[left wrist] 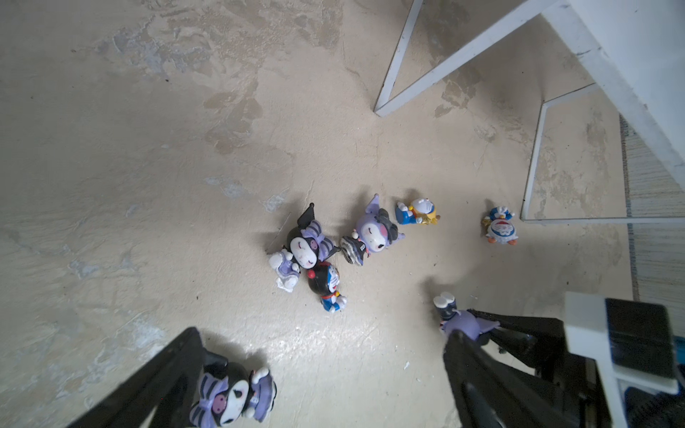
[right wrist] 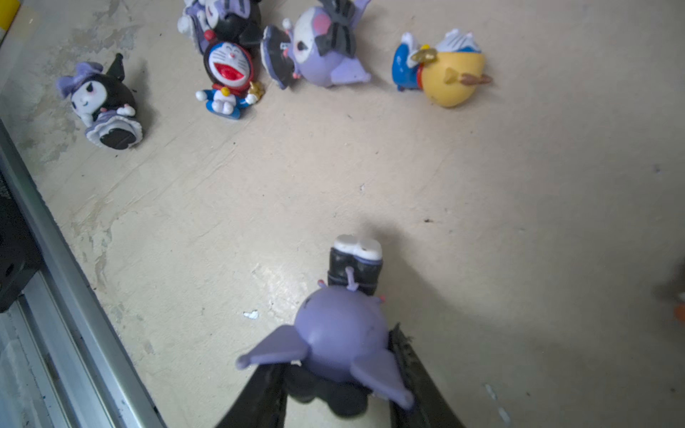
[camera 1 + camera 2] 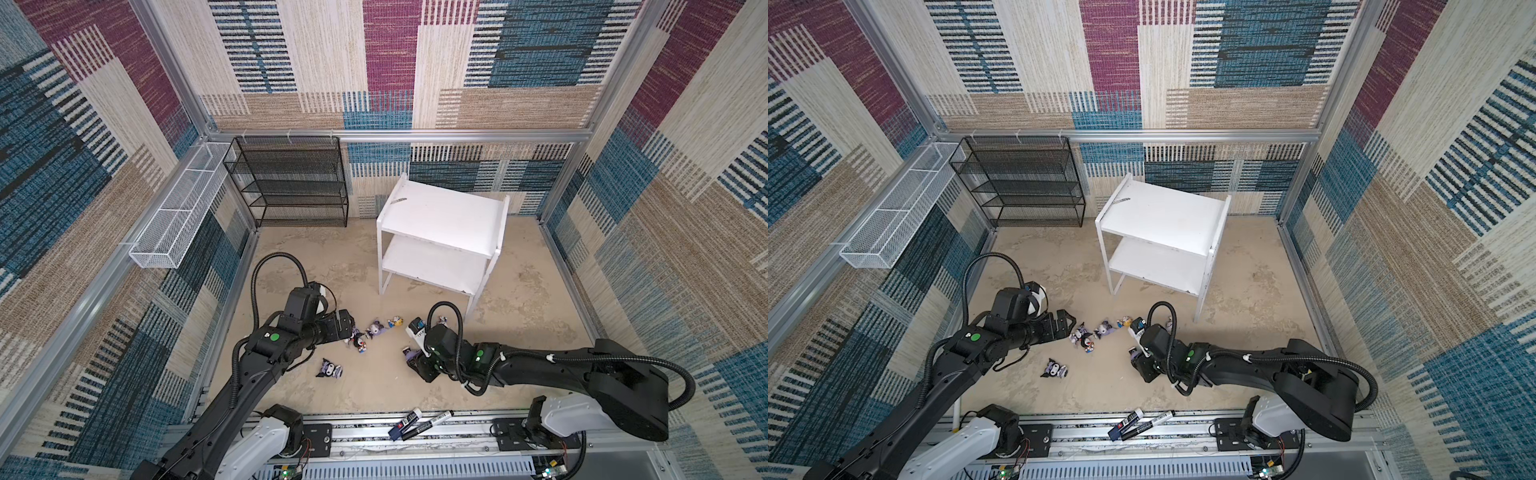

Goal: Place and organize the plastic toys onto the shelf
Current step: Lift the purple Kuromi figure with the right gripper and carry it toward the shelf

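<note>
The white two-tier shelf [image 3: 440, 216] [image 3: 1163, 216] stands at the back right with both boards bare. Several plastic toys lie on the floor in front of it. My right gripper [image 2: 337, 370] [image 3: 415, 357] is shut on a lilac-hooded figurine [image 2: 341, 333] [image 1: 463, 322], held low over the floor. My left gripper [image 1: 323, 333] [image 3: 349, 328] hangs open and empty. A black-hooded figurine [image 1: 305, 248], a small black-hatted one [image 1: 328, 285] and a lilac-hooded one [image 1: 374, 231] lie just beyond it. Another black-hooded figurine [image 1: 233, 396] [image 3: 330, 368] lies beside one finger. A yellow-hatted toy [image 1: 419, 212] and a blue one [image 1: 500, 226] lie near the shelf leg [image 1: 444, 63].
A black wire-mesh rack [image 3: 291, 183] stands against the back wall, left of the shelf. A long white wire basket [image 3: 178, 216] hangs on the left wall. Marker pens [image 3: 417, 422] lie on the front rail between the arm bases.
</note>
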Available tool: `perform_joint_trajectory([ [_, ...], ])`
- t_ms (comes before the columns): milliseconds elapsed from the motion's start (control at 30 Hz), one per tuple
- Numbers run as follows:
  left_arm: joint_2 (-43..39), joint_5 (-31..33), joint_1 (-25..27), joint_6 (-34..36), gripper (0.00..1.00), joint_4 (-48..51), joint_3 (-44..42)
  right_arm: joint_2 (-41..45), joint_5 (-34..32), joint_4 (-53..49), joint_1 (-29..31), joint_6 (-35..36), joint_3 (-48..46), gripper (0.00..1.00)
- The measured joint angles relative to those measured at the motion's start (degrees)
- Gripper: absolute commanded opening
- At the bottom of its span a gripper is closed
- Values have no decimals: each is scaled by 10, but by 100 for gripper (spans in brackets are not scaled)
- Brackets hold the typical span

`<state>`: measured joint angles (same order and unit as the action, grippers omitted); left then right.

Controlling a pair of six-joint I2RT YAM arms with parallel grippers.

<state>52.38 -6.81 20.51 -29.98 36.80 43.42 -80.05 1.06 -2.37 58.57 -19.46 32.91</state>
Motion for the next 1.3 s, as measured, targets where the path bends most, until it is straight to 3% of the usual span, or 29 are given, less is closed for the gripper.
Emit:
perform_joint_trajectory([
  [200, 7, -10, 0, 0, 100, -5, 0, -3, -2, -1, 1, 4, 1, 37],
  [567, 27, -24, 0, 0, 100, -17, 0, 32, -41, -23, 2, -2, -13, 62],
  [733, 27, -26, 0, 0, 100, -25, 0, 43, -55, -35, 3, -8, -18, 62],
  [967, 23, -26, 0, 0, 100, -29, -3, 64, -67, -54, 11, -17, -25, 53],
  [1300, 26, -38, 0, 0, 100, -31, -3, 32, -86, -65, 43, -30, -6, 52],
])
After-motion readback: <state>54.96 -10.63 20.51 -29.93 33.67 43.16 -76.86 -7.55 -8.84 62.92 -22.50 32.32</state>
